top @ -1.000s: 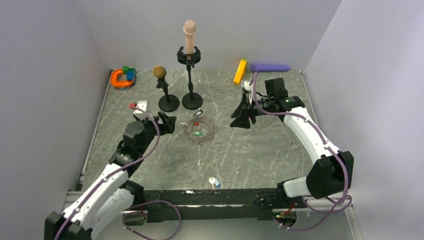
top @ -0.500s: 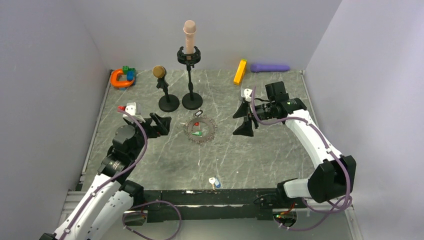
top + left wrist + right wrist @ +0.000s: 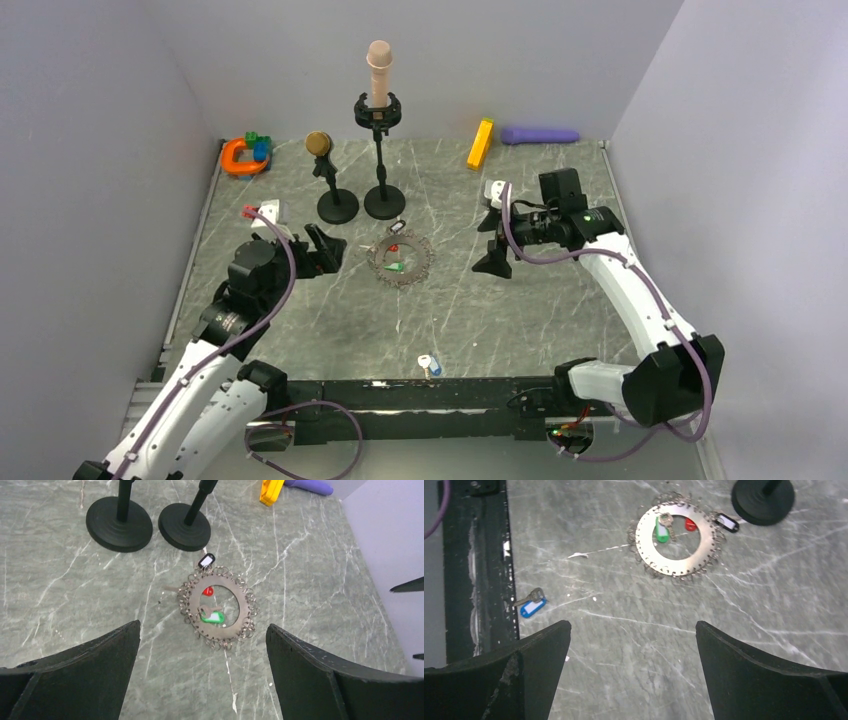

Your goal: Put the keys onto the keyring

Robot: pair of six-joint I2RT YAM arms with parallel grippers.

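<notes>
The keyring (image 3: 414, 268) lies flat in the middle of the table, a silver ring with a chain-like rim (image 3: 242, 596) (image 3: 705, 549). The green key (image 3: 215, 616) (image 3: 661, 532) lies in its hole. Beside it in the hole is the red key (image 3: 208, 591) (image 3: 690, 524). Whether either is hooked on, I cannot tell. My left gripper (image 3: 328, 250) (image 3: 203, 625) stands open left of the ring, holding nothing. Off to the ring's right, my right gripper (image 3: 491, 246) (image 3: 633, 623) is open and holds nothing.
A key with a blue tag (image 3: 429, 364) (image 3: 531, 606) lies at the near edge. A black tag with a white label (image 3: 206, 560) touches the ring's far rim. Two black stand bases (image 3: 338, 206) (image 3: 385, 202) sit behind the ring. An orange clamp (image 3: 241, 157), yellow block (image 3: 481, 143) and purple cylinder (image 3: 540, 134) line the back.
Both grippers have opened wide. Both arms have moved only a little. The ring and keys have not moved.
</notes>
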